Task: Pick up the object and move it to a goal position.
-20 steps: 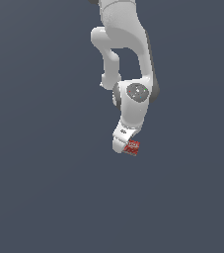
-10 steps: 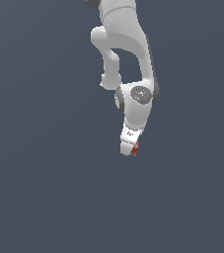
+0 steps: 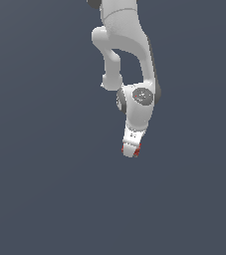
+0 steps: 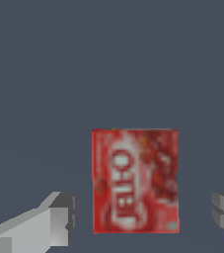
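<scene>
The object (image 4: 135, 180) is a small red squarish block with whitish label markings, lying flat on the grey floor. In the wrist view it sits between my two fingertips, with a clear gap on each side, one fingertip (image 4: 52, 225) near it and the other at the frame's edge. My gripper (image 4: 138, 220) is open around the object without touching it. In the exterior view the white hand covers most of the object (image 3: 138, 146), and only thin red slivers show at the sides of the gripper (image 3: 130, 151).
Plain dark grey floor (image 3: 45, 189) surrounds the arm on all sides. The white arm (image 3: 134, 64) reaches down from the top of the exterior view. No other objects or goal marker show.
The hand has shifted over the red block and lowered. One second ago the block showed beside the fingertips in the exterior view; now the hand hides nearly all of it.
</scene>
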